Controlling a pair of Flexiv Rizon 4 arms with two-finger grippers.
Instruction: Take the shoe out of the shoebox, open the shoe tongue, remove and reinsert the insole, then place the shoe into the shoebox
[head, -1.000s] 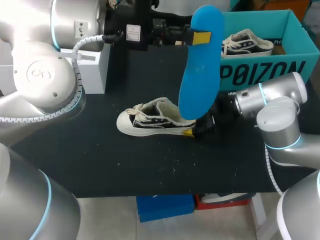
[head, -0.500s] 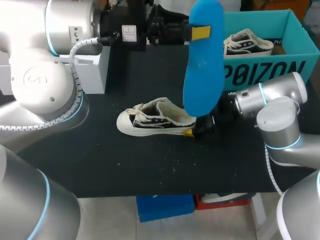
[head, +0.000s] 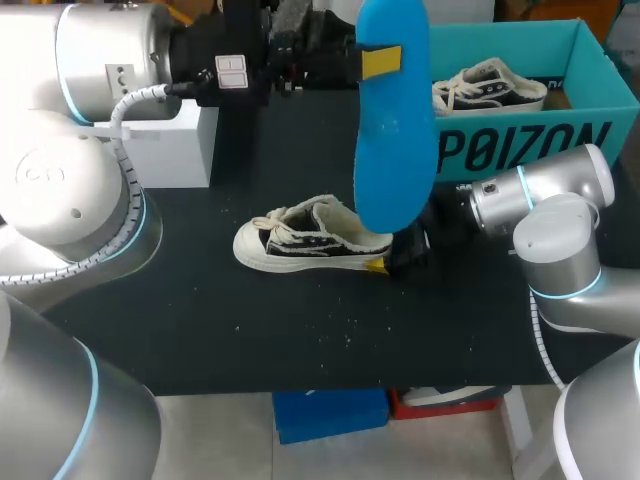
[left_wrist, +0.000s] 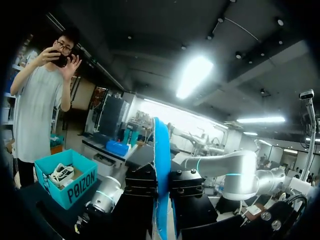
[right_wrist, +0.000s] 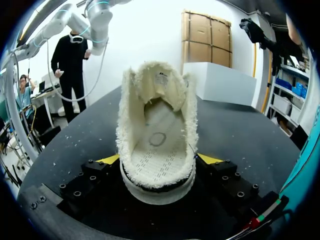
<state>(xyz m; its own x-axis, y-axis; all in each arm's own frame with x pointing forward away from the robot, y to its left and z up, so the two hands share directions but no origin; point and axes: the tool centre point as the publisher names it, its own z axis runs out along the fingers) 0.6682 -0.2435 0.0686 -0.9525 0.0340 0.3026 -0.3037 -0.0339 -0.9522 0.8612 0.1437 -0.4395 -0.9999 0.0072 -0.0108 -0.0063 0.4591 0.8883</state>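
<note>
My left gripper (head: 381, 62) is shut on a blue insole (head: 393, 140) and holds it upright, high over the table. In the left wrist view the insole (left_wrist: 161, 165) shows edge-on between the left gripper's (left_wrist: 162, 192) black finger blocks. A black and white canvas shoe (head: 310, 238) lies on the black table, toe to the left. My right gripper (head: 385, 262) is at its heel. In the right wrist view the shoe (right_wrist: 156, 135) gapes open with no insole inside, and the right gripper's (right_wrist: 158, 161) fingers press its heel from both sides.
A teal shoebox (head: 520, 140) stands at the back right with a second shoe (head: 490, 86) inside; it also shows in the left wrist view (left_wrist: 75, 184). A white box (head: 185, 140) sits at the back left. Small crumbs dot the table's front.
My left arm has carried the insole a little to the left and higher. The shoe and the right arm have stayed where they were.
</note>
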